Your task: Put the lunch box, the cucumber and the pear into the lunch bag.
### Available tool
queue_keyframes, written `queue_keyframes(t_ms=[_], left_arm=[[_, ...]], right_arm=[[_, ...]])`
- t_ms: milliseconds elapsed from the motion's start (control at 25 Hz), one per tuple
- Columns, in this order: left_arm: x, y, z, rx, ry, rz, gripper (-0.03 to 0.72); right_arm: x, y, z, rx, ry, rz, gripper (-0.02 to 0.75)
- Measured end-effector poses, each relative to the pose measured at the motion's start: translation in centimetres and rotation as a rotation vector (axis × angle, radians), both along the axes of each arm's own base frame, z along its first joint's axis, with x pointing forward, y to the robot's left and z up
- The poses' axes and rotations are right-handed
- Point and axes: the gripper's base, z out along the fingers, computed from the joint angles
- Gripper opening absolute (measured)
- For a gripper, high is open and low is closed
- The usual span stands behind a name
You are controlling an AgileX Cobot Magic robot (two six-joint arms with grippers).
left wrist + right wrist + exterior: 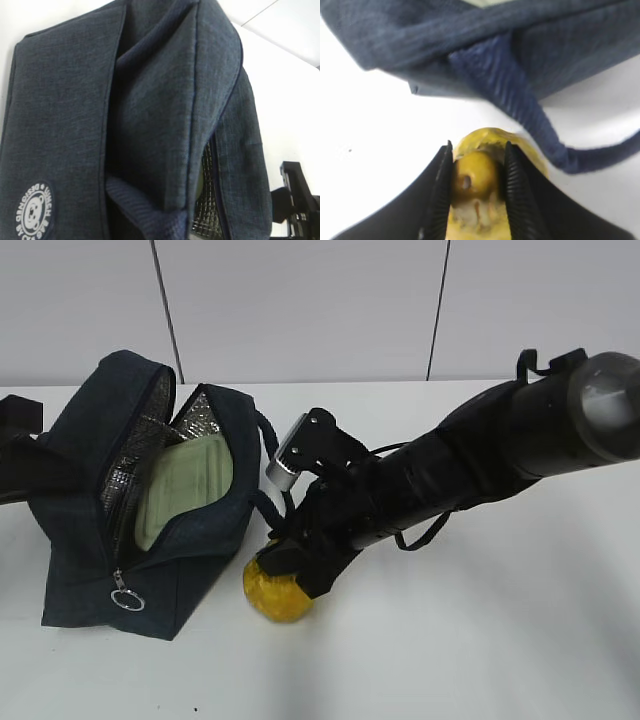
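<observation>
The navy lunch bag lies open on the left of the white table, silver lining showing. The sage-green lunch box sits inside it. The yellow-brown pear rests on the table against the bag's right side. My right gripper is shut on the pear; in the right wrist view the ridged fingers clamp the pear on both sides. The left wrist view is filled by the bag. A dark part of my left arm sits at the bag's left; its jaws are hidden. The cucumber is out of view.
The bag's loop handle hangs over the table just beyond the pear. The zipper's metal ring pull dangles at the bag's front. The right arm shows at the edge of the left wrist view. White table extends to the right.
</observation>
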Motion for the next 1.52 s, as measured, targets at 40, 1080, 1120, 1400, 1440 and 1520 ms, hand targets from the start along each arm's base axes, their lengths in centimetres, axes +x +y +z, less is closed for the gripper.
queue_keyframes(t_ms=[40,1080,1120,1400,1440,1520], left_arm=[[0.0,0.0,0.0,0.000,0.000,0.000,-0.020],[0.0,0.0,0.0,0.000,0.000,0.000,-0.020],[0.0,0.0,0.0,0.000,0.000,0.000,-0.020],[0.0,0.0,0.0,0.000,0.000,0.001,-0.020],[0.0,0.0,0.0,0.000,0.000,0.001,-0.020],[0.0,0.0,0.0,0.000,0.000,0.001,-0.020]], right_arm=[[-0.1,-0.1,0.2,-0.012,0.012,-0.003,0.250],[-4.4,-1.3,14.4,0.282,-0.161,-0.007,0.241],[-4.2,-1.2,14.9,0.326,-0.170,-0.021,0.241],[-0.7,0.6,14.8,0.495,-0.193,-0.095,0.241],[0.0,1.0,14.3,0.497,-0.182,-0.092,0.241],[1.5,1.8,12.4,0.482,-0.148,-0.096,0.241]])
